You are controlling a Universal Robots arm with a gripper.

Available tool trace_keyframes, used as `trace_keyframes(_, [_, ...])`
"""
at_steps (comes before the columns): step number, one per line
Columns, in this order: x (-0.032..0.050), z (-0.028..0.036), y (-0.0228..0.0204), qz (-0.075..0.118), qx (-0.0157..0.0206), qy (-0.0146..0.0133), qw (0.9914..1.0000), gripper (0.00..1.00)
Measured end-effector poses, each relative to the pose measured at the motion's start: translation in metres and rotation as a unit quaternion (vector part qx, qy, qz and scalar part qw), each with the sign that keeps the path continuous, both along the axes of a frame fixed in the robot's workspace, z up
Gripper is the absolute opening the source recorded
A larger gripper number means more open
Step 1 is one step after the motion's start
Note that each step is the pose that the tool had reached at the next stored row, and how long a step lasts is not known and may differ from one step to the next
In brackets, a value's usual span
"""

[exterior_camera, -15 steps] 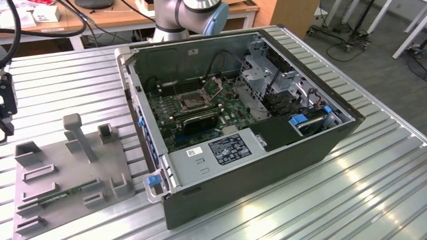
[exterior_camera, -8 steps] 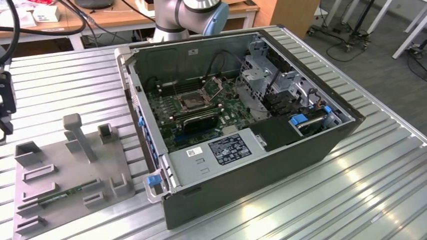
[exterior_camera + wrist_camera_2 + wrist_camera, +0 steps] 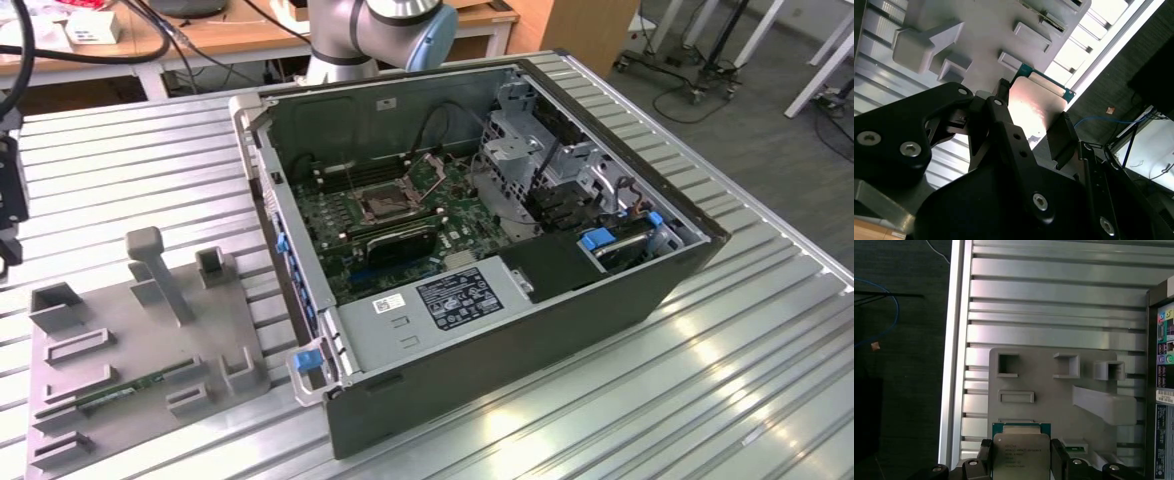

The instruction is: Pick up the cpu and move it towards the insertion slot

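Two black fingers (image 3: pixel 1056 458) of the pincer (image 3: pixel 1020 460) clamp the cpu (image 3: pixel 1020 455) by opposite edges, so the pincer is closed on the chip. In both wrist views its silvery top sits squarely between them, with a green rim showing at the far edge. The chip is square, so no long axis matters. Its metal face is turned away from the grey fixture plate (image 3: pixel 1054 405) beyond it, and it appears to hang clear of that plate rather than rest in a holder.

Farther out, the plate's raised holders and the ribbed metal bench (image 3: pixel 1054 300) spread beneath. In the exterior view the plate lies at the exterior view's left and the open computer case (image 3: pixel 534 335) at its right. The insertion slot (image 3: pixel 387 207), a silver frame around a dark square, sits on the green board inside the case. By this layout, the slot lies sideways from the held chip, past the case wall and down within. The arm's grey-and-blue joint (image 3: pixel 360 30) stands behind the case.
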State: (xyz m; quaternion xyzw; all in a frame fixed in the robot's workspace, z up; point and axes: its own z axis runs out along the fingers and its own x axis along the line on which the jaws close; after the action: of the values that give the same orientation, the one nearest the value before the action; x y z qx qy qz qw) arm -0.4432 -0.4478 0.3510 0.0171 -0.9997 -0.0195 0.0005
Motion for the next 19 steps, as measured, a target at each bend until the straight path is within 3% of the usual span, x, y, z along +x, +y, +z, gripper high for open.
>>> trace_keyframes(19, [0.0000,0.0055,0.0000,0.000,-0.0001,0.0001,1.00000,0.55])
